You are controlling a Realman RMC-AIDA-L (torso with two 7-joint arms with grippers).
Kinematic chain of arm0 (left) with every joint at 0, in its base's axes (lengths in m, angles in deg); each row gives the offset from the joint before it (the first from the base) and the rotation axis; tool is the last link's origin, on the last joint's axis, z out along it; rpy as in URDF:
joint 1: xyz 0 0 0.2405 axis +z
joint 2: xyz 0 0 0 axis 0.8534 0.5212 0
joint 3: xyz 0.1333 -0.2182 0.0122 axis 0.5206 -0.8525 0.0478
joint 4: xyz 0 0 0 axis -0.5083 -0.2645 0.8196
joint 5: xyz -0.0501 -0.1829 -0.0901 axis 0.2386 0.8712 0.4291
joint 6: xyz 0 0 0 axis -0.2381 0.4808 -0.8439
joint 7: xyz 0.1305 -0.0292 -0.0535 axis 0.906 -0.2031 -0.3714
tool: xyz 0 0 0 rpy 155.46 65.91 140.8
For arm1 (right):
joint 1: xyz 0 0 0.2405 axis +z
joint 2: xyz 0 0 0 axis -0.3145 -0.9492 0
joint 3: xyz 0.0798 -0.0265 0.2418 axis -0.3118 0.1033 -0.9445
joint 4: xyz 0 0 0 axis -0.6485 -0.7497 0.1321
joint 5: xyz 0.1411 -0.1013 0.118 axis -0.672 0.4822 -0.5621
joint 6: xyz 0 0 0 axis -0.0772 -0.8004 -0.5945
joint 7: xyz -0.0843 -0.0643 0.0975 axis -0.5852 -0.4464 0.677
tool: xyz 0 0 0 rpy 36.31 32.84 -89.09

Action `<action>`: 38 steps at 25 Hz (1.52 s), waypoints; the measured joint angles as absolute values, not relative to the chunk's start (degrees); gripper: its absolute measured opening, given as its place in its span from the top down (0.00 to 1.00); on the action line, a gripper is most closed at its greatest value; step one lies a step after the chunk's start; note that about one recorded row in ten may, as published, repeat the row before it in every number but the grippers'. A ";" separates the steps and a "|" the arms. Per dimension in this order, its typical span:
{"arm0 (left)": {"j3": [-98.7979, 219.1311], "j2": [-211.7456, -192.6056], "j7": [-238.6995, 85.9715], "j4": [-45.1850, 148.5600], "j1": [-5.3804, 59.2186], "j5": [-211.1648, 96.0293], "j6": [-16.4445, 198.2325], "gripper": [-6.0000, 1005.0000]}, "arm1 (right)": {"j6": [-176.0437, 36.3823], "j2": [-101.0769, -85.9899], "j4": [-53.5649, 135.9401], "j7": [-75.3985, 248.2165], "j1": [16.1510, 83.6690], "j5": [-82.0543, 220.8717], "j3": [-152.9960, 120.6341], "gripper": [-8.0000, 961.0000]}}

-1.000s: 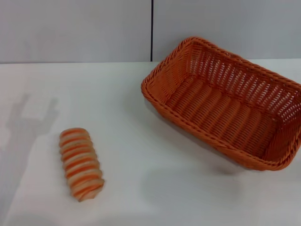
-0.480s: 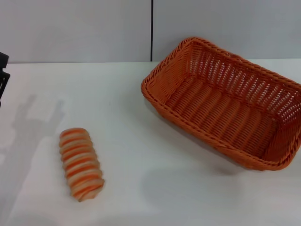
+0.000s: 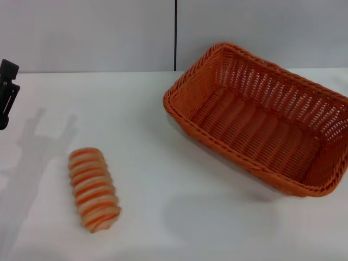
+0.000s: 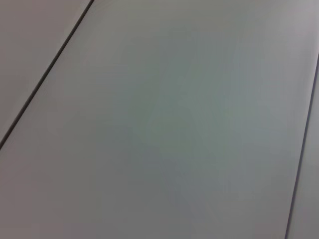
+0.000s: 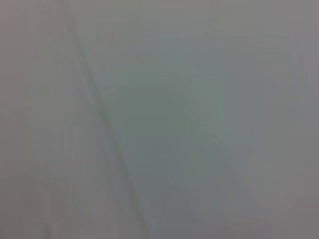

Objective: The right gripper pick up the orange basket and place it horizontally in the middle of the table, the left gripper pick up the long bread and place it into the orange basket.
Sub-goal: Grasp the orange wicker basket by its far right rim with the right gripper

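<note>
The orange basket rests on the white table at the right, turned at a slant and with nothing inside. The long bread, striped tan and orange, lies on the table at the near left. My left gripper shows as a black piece at the far left edge of the head view, above the table and well left of the bread. The right gripper is out of view. Both wrist views hold only plain grey surface.
A grey wall with a dark vertical seam stands behind the table. The left arm's shadow falls on the table left of the bread. Bare tabletop lies between the bread and the basket.
My left gripper has come into the head view from the left edge and moved farther in. Its shadow on the table has shifted right. Bread and basket have not moved.
</note>
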State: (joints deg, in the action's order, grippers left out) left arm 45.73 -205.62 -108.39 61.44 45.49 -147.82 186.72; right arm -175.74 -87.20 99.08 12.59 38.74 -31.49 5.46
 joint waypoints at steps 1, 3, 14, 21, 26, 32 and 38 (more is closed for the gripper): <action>45.73 -205.63 -108.39 61.49 45.49 -147.87 186.53 0.14 | -176.64 -86.73 101.92 15.23 39.42 -29.13 6.47 0.41; 45.73 -205.63 -108.39 61.53 45.49 -147.88 186.37 0.14 | -177.76 -86.45 107.27 19.57 40.72 -23.99 7.86 0.41; 45.83 -205.65 -108.39 61.78 45.32 -148.39 184.84 0.14 | -183.75 -84.62 107.79 28.28 52.58 6.89 10.68 0.42; 46.72 -205.65 -109.09 61.57 45.30 -148.42 184.42 0.14 | -183.36 -84.73 103.55 28.33 55.65 15.16 12.73 0.42; 47.03 -205.65 -109.09 61.46 45.04 -148.42 184.50 0.14 | -182.39 -85.64 102.19 27.98 56.49 18.02 13.65 0.42; 47.26 -205.65 -109.09 61.45 44.69 -148.41 184.37 0.14 | -178.07 -86.43 99.00 26.53 56.58 19.92 15.45 0.43; 47.26 -205.65 -109.09 61.45 44.69 -148.41 184.37 0.14 | -176.24 -87.19 96.99 24.67 56.59 19.99 15.65 0.43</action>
